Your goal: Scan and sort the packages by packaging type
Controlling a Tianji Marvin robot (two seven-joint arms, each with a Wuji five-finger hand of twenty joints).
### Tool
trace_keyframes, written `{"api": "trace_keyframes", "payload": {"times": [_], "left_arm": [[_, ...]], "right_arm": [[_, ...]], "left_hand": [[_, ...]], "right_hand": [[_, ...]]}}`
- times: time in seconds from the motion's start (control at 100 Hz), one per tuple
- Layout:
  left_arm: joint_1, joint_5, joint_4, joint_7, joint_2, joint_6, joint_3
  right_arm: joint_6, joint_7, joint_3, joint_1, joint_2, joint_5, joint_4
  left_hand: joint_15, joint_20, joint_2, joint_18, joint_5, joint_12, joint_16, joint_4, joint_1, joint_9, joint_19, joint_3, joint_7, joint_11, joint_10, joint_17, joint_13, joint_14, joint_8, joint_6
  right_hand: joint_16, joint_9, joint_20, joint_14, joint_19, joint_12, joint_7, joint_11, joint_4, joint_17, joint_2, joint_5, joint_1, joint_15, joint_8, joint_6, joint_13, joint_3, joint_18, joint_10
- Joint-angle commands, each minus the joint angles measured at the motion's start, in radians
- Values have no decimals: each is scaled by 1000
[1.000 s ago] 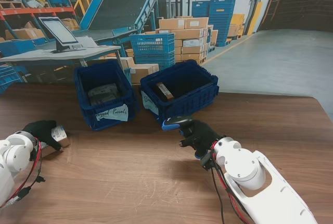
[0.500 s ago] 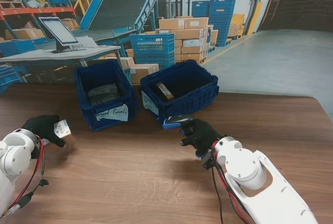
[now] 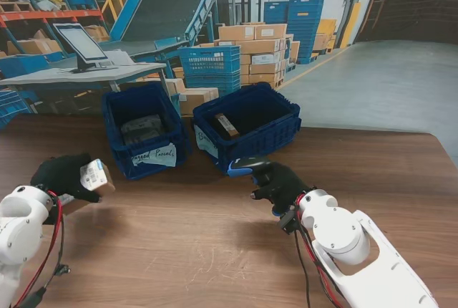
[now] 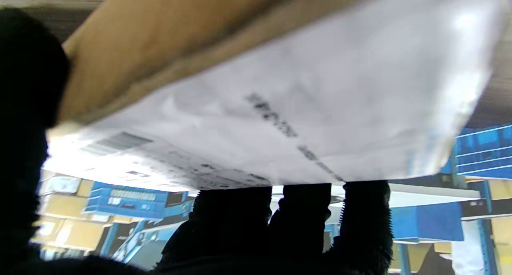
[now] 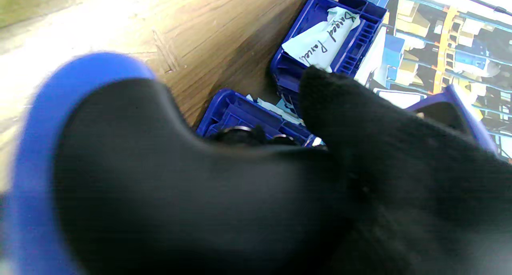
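My left hand (image 3: 63,177) in its black glove is shut on a small cardboard box (image 3: 96,176) with a white shipping label, held just off the table at the far left. The left wrist view shows the cardboard box (image 4: 168,47) close up, its label (image 4: 280,119) facing the camera and my fingers (image 4: 296,223) curled over its edge. My right hand (image 3: 279,185) is shut on a black and blue handheld scanner (image 3: 247,167), whose head points left in front of the right bin. The scanner (image 5: 160,179) fills most of the right wrist view.
Two blue bins stand at the table's far side: the left bin (image 3: 143,130) has a handwritten paper tag and holds bagged parcels, the right bin (image 3: 247,123) holds a brown box (image 3: 226,124). Behind the table are a monitor (image 3: 80,44), stacked cartons and crates.
My left hand has lifted the labelled box off the table and carried it slightly right toward the centre. My right hand with the scanner has drifted a little to the right.
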Motion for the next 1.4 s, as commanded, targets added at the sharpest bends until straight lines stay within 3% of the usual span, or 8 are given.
{"api": "trace_keyframes", "payload": {"times": [0.0,0.28,0.63,0.99,1.39], "left_arm": [[26,-13,-37,-1,-17,-15,12],[72,-30,-114,70,-31,-50,77],[51,-14,-99,191,-40,-114,229],[-52,18,10,335,-47,-174,423],[-211,16,164,399,-52,-232,628]], "right_arm": [[-3,14,3,-16,-4,-3,-16],[4,20,20,-40,1,-22,-45],[9,43,47,-68,10,-40,-71],[15,57,70,-89,14,-41,-82],[16,65,93,-109,15,-23,-81]], "left_hand": [[143,16,144,37,124,57,82,55,487,120,37,357,307,132,-172,0,102,-64,108,-299],[132,13,152,34,118,55,78,52,487,118,32,350,296,123,-173,-1,97,-66,101,-300],[112,8,173,27,106,59,72,46,495,108,26,331,283,114,-171,-7,84,-71,94,-295],[105,5,182,25,104,63,73,45,501,106,21,317,280,110,-170,-10,81,-72,89,-294],[100,4,189,20,98,66,77,45,503,100,19,310,277,108,-172,-16,73,-73,85,-295]], "right_hand": [[20,2,7,-18,18,6,66,6,5,2,39,60,80,51,50,-46,16,14,-1,23],[20,2,7,-20,18,6,66,6,6,3,40,59,79,51,50,-46,17,16,-3,21],[20,1,7,-23,17,7,66,5,5,4,42,59,79,50,49,-46,18,16,-4,20],[20,1,6,-22,17,7,66,5,5,5,44,59,79,50,49,-46,17,14,-4,21],[20,2,6,-20,17,7,66,5,5,5,42,60,80,51,49,-46,17,14,-3,21]]}}
